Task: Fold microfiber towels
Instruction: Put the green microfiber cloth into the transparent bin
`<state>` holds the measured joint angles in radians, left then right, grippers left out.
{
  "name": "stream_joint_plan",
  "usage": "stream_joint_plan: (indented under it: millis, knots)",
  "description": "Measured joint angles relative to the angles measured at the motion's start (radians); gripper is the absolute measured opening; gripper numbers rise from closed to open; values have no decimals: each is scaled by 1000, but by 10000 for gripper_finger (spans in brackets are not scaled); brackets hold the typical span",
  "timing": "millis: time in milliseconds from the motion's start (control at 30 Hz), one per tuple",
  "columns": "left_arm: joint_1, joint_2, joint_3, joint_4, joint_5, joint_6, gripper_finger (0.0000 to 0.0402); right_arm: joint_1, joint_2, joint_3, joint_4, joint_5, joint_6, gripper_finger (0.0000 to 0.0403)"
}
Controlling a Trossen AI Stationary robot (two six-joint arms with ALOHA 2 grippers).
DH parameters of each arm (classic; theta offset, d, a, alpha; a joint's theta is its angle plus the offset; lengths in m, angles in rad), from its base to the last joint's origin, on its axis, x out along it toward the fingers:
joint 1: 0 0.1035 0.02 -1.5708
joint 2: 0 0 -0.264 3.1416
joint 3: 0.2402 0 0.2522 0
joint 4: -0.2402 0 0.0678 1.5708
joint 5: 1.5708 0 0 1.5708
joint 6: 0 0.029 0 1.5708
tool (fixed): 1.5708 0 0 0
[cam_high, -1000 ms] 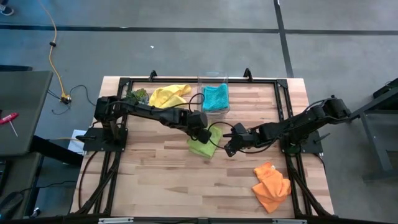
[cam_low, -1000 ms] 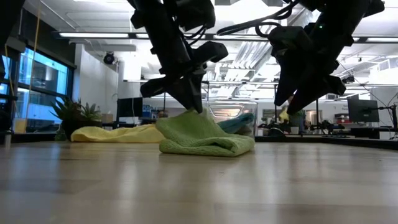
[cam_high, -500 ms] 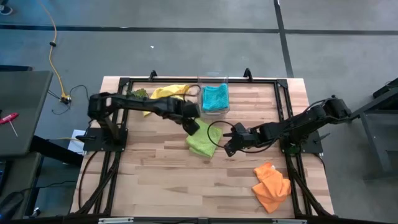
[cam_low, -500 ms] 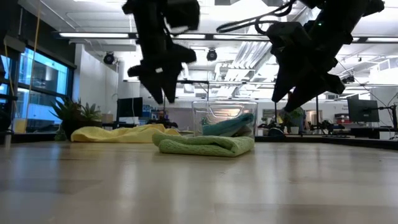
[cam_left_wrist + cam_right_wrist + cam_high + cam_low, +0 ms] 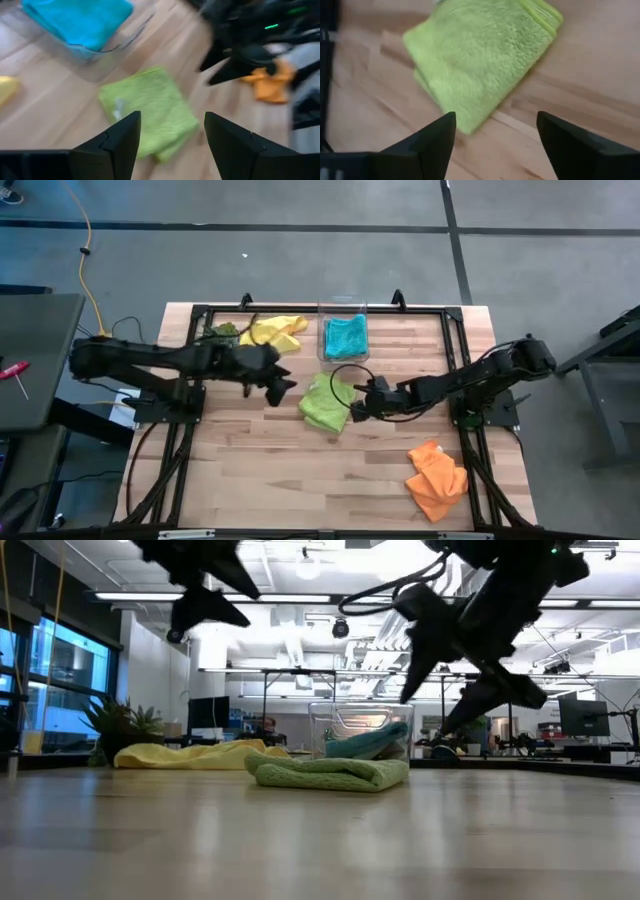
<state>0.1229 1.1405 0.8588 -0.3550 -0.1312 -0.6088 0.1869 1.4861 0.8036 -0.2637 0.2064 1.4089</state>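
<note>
The folded lime green towel is being left lying flat mid-tabletop, while the left gripper and the right gripper are being held above it, either side, jaws parted wide and gripping nothing.

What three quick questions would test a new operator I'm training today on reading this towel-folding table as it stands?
1. True or false: the lime green towel lies folded on the table, held by neither gripper.
2. Which towel sits in the clear plastic box?
3. Which is nearer the lime green towel: the left gripper or the right gripper?

Key:
1. True.
2. The teal towel.
3. The right gripper, open at the towel's edge; the left, also open, is off to the side.
</note>
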Motion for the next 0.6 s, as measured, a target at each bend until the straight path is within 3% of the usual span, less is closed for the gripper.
stream_joint_plan:
  millis: [267,500,600]
  knots:
    - [-86,-172,-116,79,-82,-8,207,-9,126,0,57,20,397,286]
    - [-94,-182,-120,83,-99,-6,207,-37,235,9,192,11,525,287]
    - [-94,-181,-120,83,-101,-7,207,-53,272,65,126,-15,529,287]
